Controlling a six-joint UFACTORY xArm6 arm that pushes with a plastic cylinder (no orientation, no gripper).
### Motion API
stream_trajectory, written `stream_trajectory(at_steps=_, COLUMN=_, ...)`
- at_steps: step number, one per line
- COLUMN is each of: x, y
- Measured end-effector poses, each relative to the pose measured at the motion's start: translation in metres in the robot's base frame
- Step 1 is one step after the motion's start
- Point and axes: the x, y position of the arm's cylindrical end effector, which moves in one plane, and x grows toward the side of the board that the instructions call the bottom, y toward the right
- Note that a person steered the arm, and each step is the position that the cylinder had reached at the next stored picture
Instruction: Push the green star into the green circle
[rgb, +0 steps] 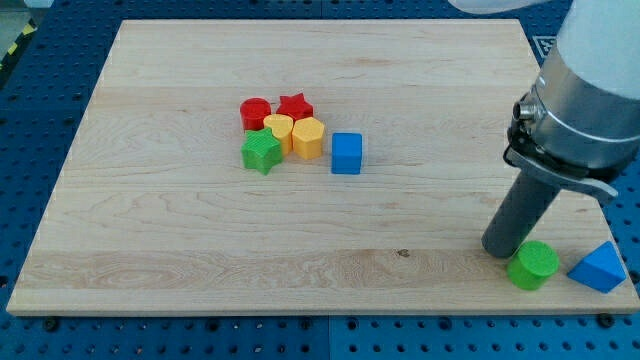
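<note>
Camera view showing my tip (497, 250) resting near the bench's (150, 250) bottom-right corner, touching the green circle (533, 265), no fingers fitted, only a bare rod. Green star (262, 152) sitting up-left of centre, touching the yellow heart (279, 128). Circling round to the star's far left side first, then pushing steadily toward the bottom-right corner, steering below the blue cube (346, 153).

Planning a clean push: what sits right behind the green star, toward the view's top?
The yellow heart touches the green star, red cylinder beyond. Nothing is covered. My tip is beside the green circle.
</note>
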Motion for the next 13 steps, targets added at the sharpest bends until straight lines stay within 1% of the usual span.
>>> stream_trajectory(at_steps=4, x=0.047, y=-0.005)
stream_trajectory(at_steps=6, x=0.047, y=0.036)
stream_trajectory(at_steps=7, x=0.039, y=0.029)
stream_trajectory(at_steps=8, x=-0.006, y=-0.014)
stream_trajectory(at_steps=9, x=-0.052, y=-0.090)
stream_trajectory(at_steps=10, x=-0.056, y=-0.176)
stream_trajectory(at_steps=11, x=-0.071, y=-0.273)
stream_trajectory(at_steps=12, x=-0.124, y=-0.334)
stream_trajectory(at_steps=13, x=-0.148, y=-0.333)
